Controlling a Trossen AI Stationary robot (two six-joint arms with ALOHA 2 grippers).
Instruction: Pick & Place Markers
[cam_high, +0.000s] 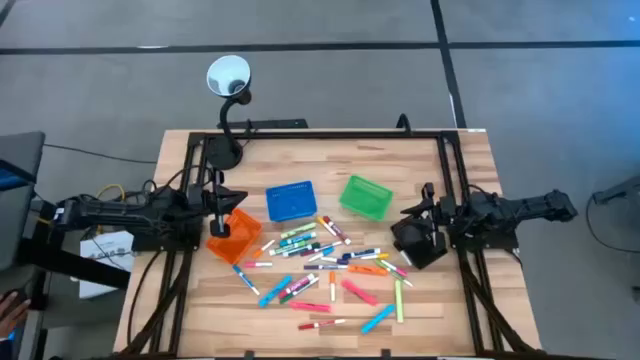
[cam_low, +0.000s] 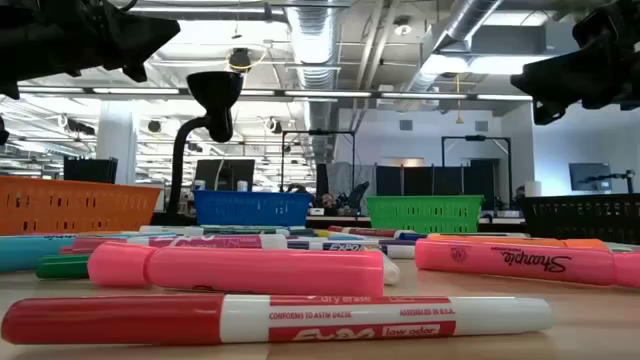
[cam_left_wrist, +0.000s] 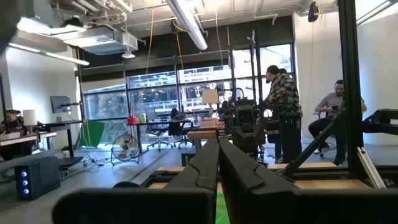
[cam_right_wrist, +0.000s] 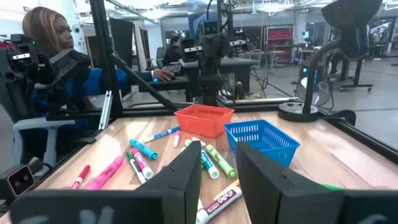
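Many markers (cam_high: 320, 262) lie scattered on the wooden table's middle and near part; they also show in the low view (cam_low: 235, 270) and the right wrist view (cam_right_wrist: 140, 158). My left gripper (cam_high: 235, 198) hovers at the table's left side, over the orange basket (cam_high: 232, 236); its fingers (cam_left_wrist: 219, 163) are shut, empty and point level. My right gripper (cam_high: 415, 208) hovers at the right side, beside the black basket (cam_high: 418, 244); its fingers (cam_right_wrist: 219, 168) are open and empty, and they point level.
A blue basket (cam_high: 291, 200) and a green basket (cam_high: 365, 196) stand beyond the markers. A black gooseneck lamp (cam_high: 228, 78) has its base at the far left edge. A black frame (cam_high: 320, 134) rims the table. People stand and sit in the room behind (cam_left_wrist: 283, 99).
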